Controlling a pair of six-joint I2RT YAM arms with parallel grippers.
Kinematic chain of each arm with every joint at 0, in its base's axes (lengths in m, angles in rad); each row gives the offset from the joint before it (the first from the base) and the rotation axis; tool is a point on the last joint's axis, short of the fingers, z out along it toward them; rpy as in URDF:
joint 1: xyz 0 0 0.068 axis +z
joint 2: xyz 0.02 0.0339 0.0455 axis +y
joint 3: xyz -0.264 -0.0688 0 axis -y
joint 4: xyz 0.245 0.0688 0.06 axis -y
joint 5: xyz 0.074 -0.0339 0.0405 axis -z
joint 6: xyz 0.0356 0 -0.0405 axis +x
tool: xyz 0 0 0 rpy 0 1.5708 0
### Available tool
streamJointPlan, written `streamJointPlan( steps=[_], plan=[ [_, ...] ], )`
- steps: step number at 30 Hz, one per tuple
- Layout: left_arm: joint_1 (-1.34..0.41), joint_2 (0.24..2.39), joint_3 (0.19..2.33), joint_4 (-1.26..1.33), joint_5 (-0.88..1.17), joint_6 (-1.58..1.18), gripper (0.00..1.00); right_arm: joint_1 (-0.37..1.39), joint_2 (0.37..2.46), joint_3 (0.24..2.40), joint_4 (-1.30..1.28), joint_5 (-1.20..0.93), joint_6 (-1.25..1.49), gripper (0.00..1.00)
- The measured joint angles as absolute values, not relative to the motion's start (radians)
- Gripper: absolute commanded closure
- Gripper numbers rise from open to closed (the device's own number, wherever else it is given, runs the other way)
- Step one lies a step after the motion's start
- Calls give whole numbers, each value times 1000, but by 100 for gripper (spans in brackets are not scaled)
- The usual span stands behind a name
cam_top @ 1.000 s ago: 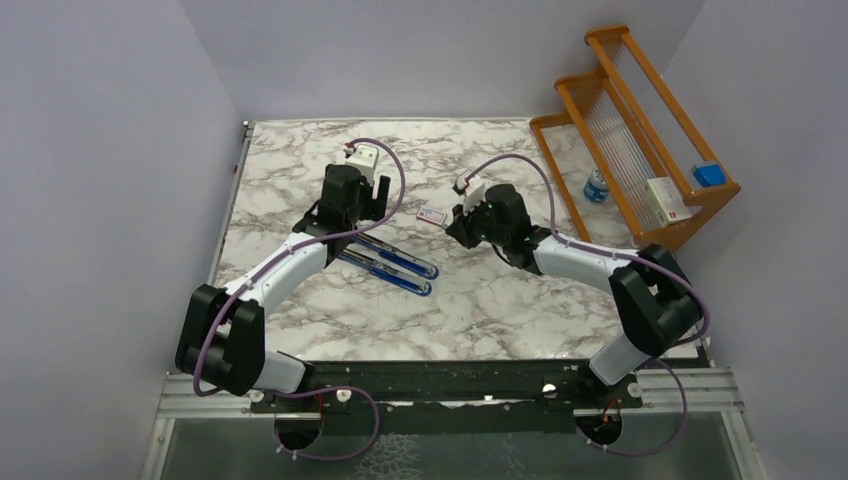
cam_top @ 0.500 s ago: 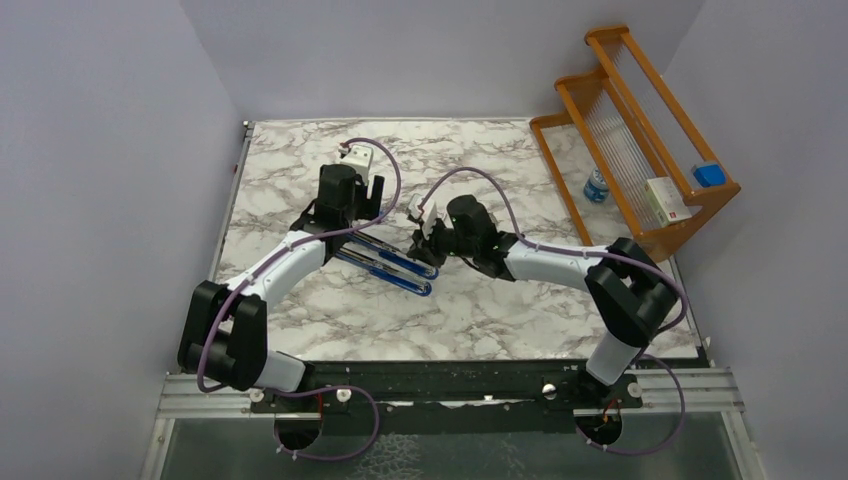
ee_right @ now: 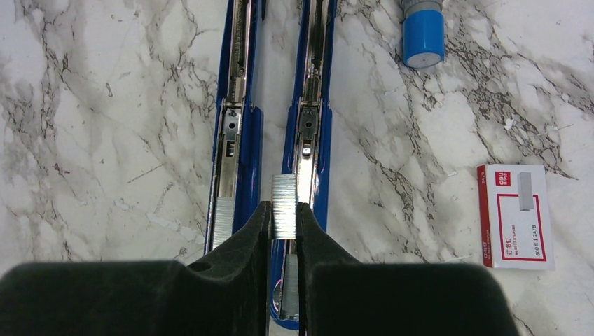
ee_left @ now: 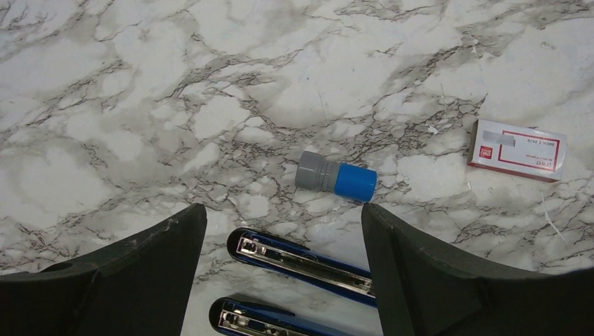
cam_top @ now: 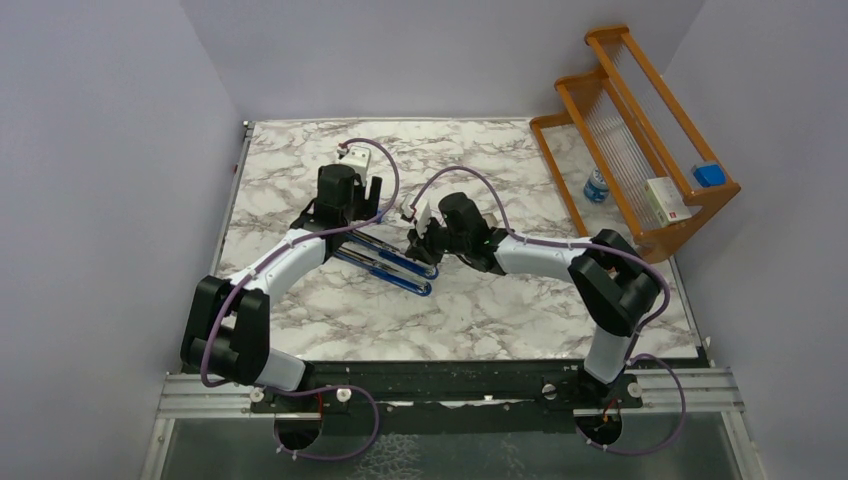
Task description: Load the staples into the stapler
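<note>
Marble tabletop (cam_top: 480, 300) fills my views. My right gripper (ee_right: 284, 210) pinches a strip of staples (ee_right: 284, 196) right over one open rail of the stapler (ee_right: 310, 91). My left gripper (ee_left: 281, 217) hovers wide open above the stapler's other end. I see the staple box (ee_right: 517, 217) near the stapler, not touching it.

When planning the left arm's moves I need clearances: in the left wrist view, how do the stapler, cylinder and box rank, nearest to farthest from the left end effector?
1. Stapler: bottom centre, between the open left end effector's fingers.
2. Cylinder: just beyond the fingertips, centre.
3. Box: far right, past the right-hand finger.
</note>
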State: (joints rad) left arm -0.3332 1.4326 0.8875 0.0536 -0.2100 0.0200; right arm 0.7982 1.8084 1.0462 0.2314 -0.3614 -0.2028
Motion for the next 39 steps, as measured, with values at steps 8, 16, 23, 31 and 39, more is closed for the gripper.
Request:
streamJointPlan(
  steps=[8, 16, 23, 31, 39],
  plan=[
    [-328, 1435, 884, 54, -210, 20, 17, 798, 1831, 1060, 220, -352, -201, 99],
    [-328, 1436, 882, 54, -211, 24, 17, 798, 1844, 1063, 188, -328, -199, 99],
    [-328, 1439, 882, 54, -211, 25, 18, 798, 1848, 1076, 177, -314, -195, 99],
    [-326, 1439, 882, 54, -211, 25, 18, 799, 1848, 1080, 173, -300, -180, 99],
    [-326, 1439, 882, 54, -211, 25, 18, 821, 1848, 1080, 169, -221, -150, 99]
  ],
)
